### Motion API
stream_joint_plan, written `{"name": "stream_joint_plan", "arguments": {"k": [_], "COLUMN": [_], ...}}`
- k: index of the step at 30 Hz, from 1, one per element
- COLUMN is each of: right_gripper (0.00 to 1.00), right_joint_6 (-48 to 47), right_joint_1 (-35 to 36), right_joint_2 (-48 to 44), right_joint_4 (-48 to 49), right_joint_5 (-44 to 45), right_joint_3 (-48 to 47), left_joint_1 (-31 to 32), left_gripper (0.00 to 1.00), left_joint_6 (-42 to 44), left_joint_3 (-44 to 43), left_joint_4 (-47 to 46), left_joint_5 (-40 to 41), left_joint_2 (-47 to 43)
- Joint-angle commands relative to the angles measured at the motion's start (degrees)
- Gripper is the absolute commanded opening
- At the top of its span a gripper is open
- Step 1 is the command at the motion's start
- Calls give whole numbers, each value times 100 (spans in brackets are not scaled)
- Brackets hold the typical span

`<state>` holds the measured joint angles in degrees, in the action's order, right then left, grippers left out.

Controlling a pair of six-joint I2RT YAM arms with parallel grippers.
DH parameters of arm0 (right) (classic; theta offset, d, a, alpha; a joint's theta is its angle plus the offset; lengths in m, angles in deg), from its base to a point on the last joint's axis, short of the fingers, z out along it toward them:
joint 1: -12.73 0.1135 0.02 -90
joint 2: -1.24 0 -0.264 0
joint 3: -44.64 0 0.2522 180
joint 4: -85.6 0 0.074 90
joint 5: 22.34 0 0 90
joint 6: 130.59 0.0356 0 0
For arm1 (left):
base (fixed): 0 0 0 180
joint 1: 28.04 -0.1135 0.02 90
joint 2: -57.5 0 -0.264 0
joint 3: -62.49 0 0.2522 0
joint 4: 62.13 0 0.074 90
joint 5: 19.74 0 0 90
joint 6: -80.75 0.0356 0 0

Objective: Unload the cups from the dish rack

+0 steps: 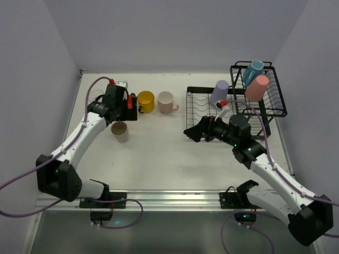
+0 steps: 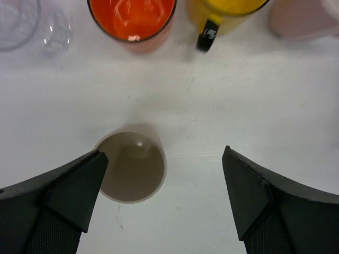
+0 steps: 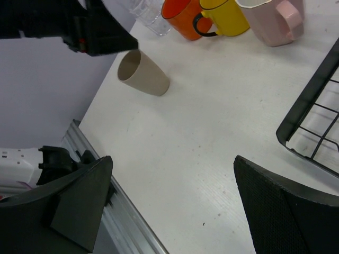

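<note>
Three cups sit in the black wire dish rack [image 1: 275, 106] at the far right of the tabletop [image 1: 159, 159]. The blue mug [image 1: 253, 71] and the salmon-pink tumbler [image 1: 257, 88] lie tilted side by side in the raised basket section. The lavender tumbler [image 1: 219, 91] leans in the flat tray section.

The other cups stand out on the tabletop to the left. The pale pink mug [image 1: 166, 102] and the yellow mug [image 1: 145, 101] are upright and close together. The orange mug [image 3: 180, 18] stands just beyond the yellow one, and the clear glass [image 3: 145, 13] is past that. A beige tumbler [image 1: 119, 132] stands upright nearer the arms, apart from this row.

The left tool [image 2: 164, 154] hangs over the beige tumbler with its fingers [image 2: 79, 185] spread wide and holding nothing. The tumbler's mouth lies just inside the left-hand finger in the wrist view.

The right tool [image 3: 175, 174] is also spread wide and empty. It hovers above bare tabletop just off the near left corner of the rack's tray section.
</note>
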<state>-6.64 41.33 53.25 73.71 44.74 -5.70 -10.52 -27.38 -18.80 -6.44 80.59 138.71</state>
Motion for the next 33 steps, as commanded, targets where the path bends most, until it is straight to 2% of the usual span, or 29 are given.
{"name": "stream_joint_plan", "arguments": {"k": [1, 4, 7, 8, 10, 12, 16, 17, 20, 23, 26, 29, 33], "right_gripper": [99, 99, 99, 99, 95, 92, 92, 92, 93, 96, 98, 98, 98], "right_joint_6": [-187, -511, -958, -1074, -1346, -1444, -1786, -1778, -1813, -1962, -1972, -2033, -2007], "right_joint_1": [32, 32, 23, 14, -56, -240, -731, -1185, -1952, -2497, -2824, -3193, -3352], "right_joint_2": [-278, -428, -437, -394, -315, -174, 81, 134, 414, 836, 1241, 1706, 2304], "right_joint_4": [-195, -669, -1328, -1651, -1873, -2172, -2603, -2665, -2665, -2657, -2718, -2980, -3271], "right_joint_5": [488, 910, 1823, 2539, 3133, 3609, 4541, 4594, 4664, 4560, 4147, 3717, 3338], "right_joint_3": [-498, -971, -1630, -1799, -2254, -2546, -3275, -3355, -3601, -3883, -4173, -4655, -5428], "left_joint_1": [-38, -29, -12, -3, 23, 67, 120, 138, 208, 252, 296, 523, 700], "left_gripper": [100, 100, 100, 100, 100, 100, 100, 100, 100, 100, 100, 100, 100], "left_joint_6": [134, 91, 47, 46, 29, 90, 187, 196, 152, 134, 143, 319, 407], "left_joint_3": [-367, -174, 220, 344, 756, 969, 1443, 1644, 1952, 2199, 2498, 2385, 2367], "left_joint_4": [-946, -1650, -2213, -2320, -2627, -2786, -3094, -3190, -3489, -3727, -3973, -3754, -3658], "left_joint_5": [-548, -1320, -2200, -2419, -3026, -3517, -4152, -4266, -4381, -4346, -4197, -4048, -3951], "left_joint_2": [-947, -1686, -2275, -2520, -2845, -3049, -3541, -3733, -4051, -4245, -4307, -4280, -4298]}}
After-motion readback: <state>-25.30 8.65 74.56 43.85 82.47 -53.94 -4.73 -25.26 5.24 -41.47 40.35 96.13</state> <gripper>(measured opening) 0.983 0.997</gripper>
